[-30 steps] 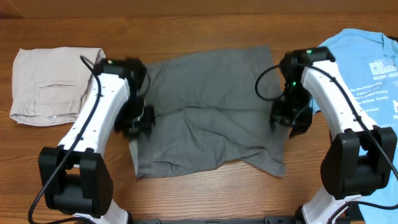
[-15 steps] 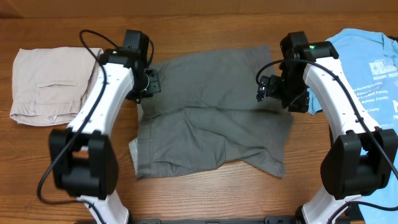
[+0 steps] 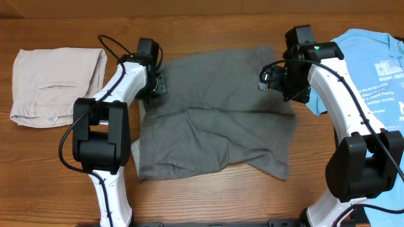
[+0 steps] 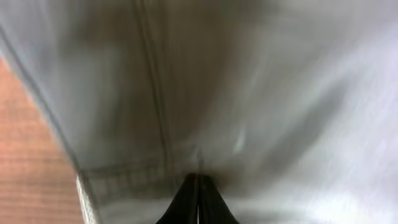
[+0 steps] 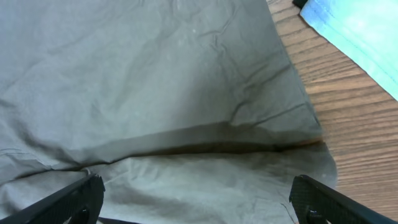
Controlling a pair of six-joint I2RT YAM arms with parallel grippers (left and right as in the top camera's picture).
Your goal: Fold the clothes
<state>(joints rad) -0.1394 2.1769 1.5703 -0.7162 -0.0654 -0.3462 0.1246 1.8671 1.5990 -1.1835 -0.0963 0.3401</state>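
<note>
Your grey shorts (image 3: 214, 120) lie spread out but rumpled, long axis running side to side between the two arms. The left pincer (image 3: 156, 85) sits at their upper left edge, fingers shut tip to tip against the cloth; I cannot tell whether any cloth is pinched. The right pincer (image 3: 274, 83) hangs wide open over their upper right part, holding nothing. A blue T-shirt (image 3: 372, 69) lies just right of the shorts and beige shorts (image 3: 53, 85) well to their left. Neither blocks a fold.
</note>
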